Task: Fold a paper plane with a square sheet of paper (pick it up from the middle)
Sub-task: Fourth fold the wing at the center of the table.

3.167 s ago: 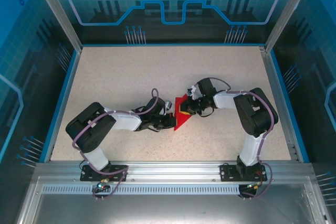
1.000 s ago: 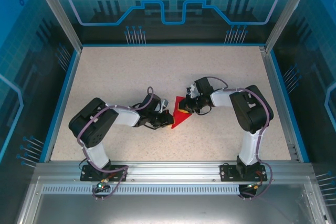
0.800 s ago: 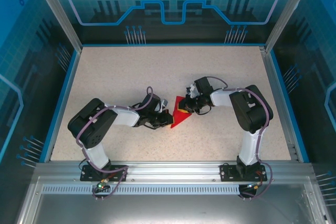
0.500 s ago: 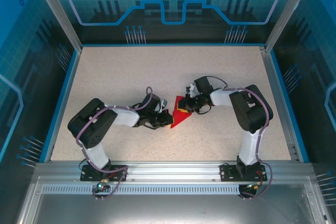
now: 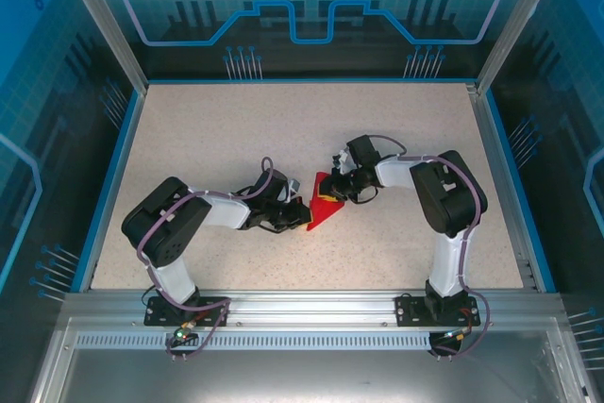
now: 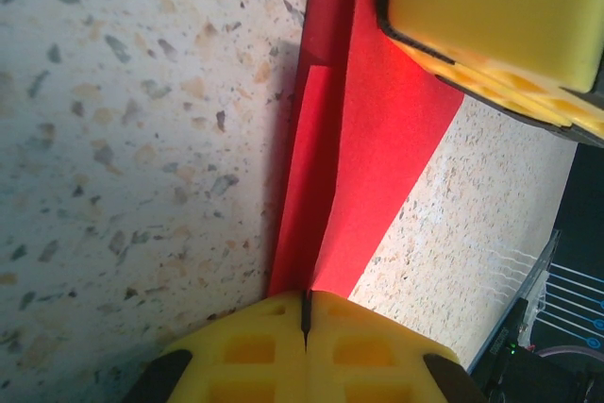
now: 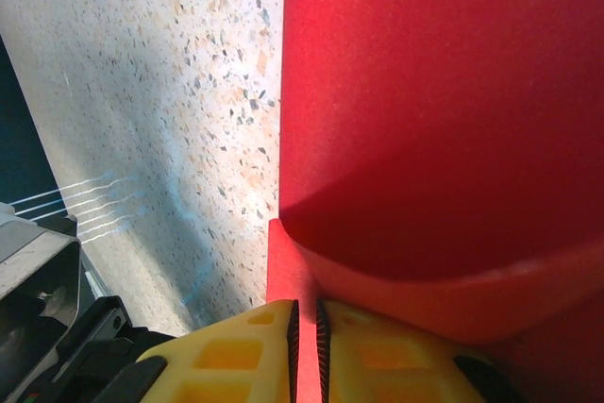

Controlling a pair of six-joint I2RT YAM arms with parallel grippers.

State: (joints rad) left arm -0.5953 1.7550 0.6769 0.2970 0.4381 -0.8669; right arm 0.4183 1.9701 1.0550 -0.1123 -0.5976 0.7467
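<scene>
Red paper sheet (image 5: 322, 213), part-folded: centre of the top view on the speckled table (image 5: 217, 129), barely shifted since a second ago. Tapered tip points lower left, long axis near vertical in frame. Left gripper (image 5: 299, 218) clamped on its left edge. Right gripper (image 5: 333, 190), edged slightly upward, pinches its upper part.

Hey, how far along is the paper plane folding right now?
Done: the red paper already carries folds, showing layered edges and a pointed outline rather than a flat square. In hand: the left gripper is shut on one edge and the right gripper pinches the opposite side, where a flap curls up uncreased. Left: pressing that flap flat and the later folds; it is not yet a slim dart.
</scene>
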